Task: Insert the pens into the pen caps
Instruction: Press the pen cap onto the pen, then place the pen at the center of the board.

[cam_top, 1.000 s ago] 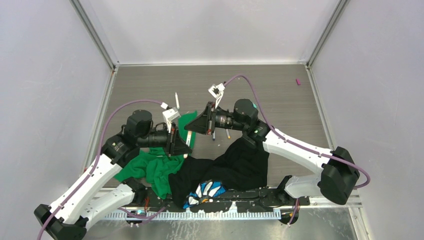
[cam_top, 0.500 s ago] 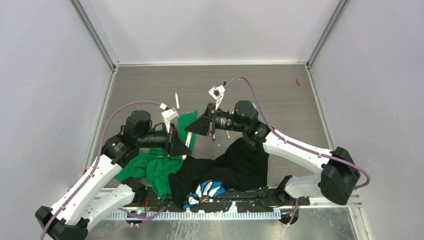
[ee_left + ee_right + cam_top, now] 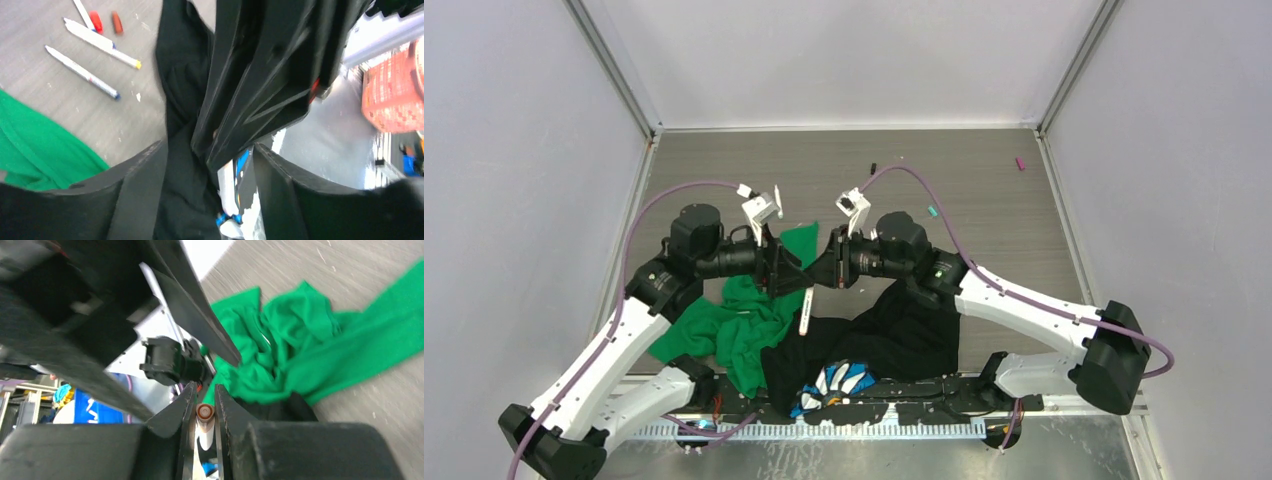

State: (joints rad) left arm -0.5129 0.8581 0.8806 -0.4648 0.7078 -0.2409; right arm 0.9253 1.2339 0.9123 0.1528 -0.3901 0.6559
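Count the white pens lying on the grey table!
5: four near the black cloth (a yellow-tipped white pen, two blue-tipped white pens, and a pen cut off at the top edge), and a fifth farther back by the left gripper's camera. The right tool pinches a sixth pen; more may be hidden.

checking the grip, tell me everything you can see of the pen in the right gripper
The pen is slim and white-barrelled, plastic by its look. The right wrist view shows it end-on, with a round orange-brown end facing the camera. The right gripper clamps it between its two black fingers, one on each side. From above it is a thin white stick slanting toward the near edge, where the green cloth meets the black cloth. Whether it touches them cannot be told.
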